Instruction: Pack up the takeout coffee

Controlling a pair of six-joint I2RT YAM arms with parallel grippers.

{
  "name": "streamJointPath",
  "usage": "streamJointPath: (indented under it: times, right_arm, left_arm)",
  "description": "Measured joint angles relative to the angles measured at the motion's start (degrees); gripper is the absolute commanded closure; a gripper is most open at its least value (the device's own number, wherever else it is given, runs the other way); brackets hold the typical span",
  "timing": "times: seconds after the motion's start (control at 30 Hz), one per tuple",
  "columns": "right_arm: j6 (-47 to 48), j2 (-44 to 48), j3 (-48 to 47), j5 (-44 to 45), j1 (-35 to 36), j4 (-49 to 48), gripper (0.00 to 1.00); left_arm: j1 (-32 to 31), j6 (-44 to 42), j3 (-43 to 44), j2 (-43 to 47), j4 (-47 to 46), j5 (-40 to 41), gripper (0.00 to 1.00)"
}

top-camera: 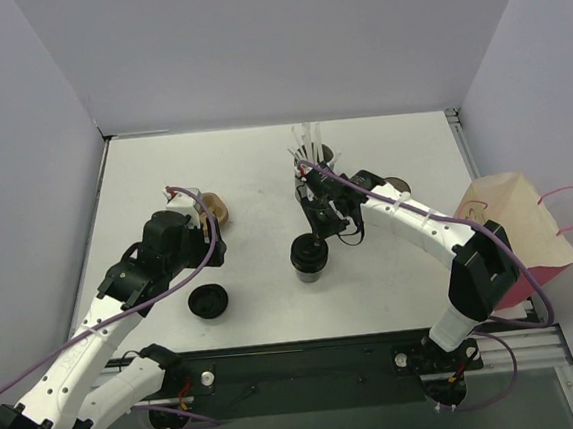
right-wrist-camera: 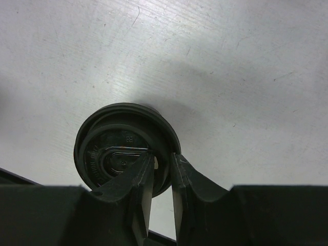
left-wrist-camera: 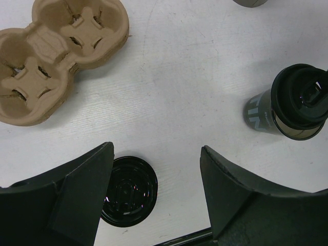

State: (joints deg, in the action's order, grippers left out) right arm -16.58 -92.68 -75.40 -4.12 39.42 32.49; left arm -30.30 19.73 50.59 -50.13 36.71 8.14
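The takeout coffee (top-camera: 308, 258) is a short dark cup with a black lid, standing upright mid-table; it also shows in the left wrist view (left-wrist-camera: 294, 107). My right gripper (top-camera: 318, 234) reaches down onto it. In the right wrist view the cup (right-wrist-camera: 125, 148) sits under the right gripper (right-wrist-camera: 163, 156), whose jaws pinch the lid's rim, one finger on top of the lid and the other outside the rim. My left gripper (top-camera: 209, 249) hovers open at the left, and between its fingers (left-wrist-camera: 156, 154) a loose black lid shows on the table.
A loose flat black lid (top-camera: 208, 303) (left-wrist-camera: 128, 190) lies near the left gripper. A brown cardboard cup carrier (top-camera: 214, 209) (left-wrist-camera: 56, 56) sits behind it. A grey holder of white straws (top-camera: 314, 157) stands at the back. A paper bag (top-camera: 514, 230) lies at the right edge.
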Motion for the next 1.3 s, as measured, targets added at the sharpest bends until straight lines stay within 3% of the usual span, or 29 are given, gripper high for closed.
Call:
streamJointPath:
  times: [0.1, 0.4, 1.03, 1.3]
  right_arm:
    - [0.1, 0.0, 0.3, -0.2, 0.0, 0.1, 0.80]
    - [0.4, 0.0, 0.8, -0.2, 0.1, 0.3, 1.00]
    - [0.7, 0.7, 0.7, 3.9, 5.5, 3.0, 1.00]
    - [0.8, 0.7, 0.7, 6.6, 6.8, 3.8, 0.91]
  left_arm:
    - [0.0, 0.0, 0.0, -0.1, 0.0, 0.0, 0.22]
    - [0.0, 0.0, 0.0, -0.4, 0.0, 0.0, 0.22]
    - [0.0, 0.0, 0.0, -0.5, 0.0, 0.0, 0.22]
    - [0.0, 0.0, 0.0, -0.5, 0.0, 0.0, 0.22]
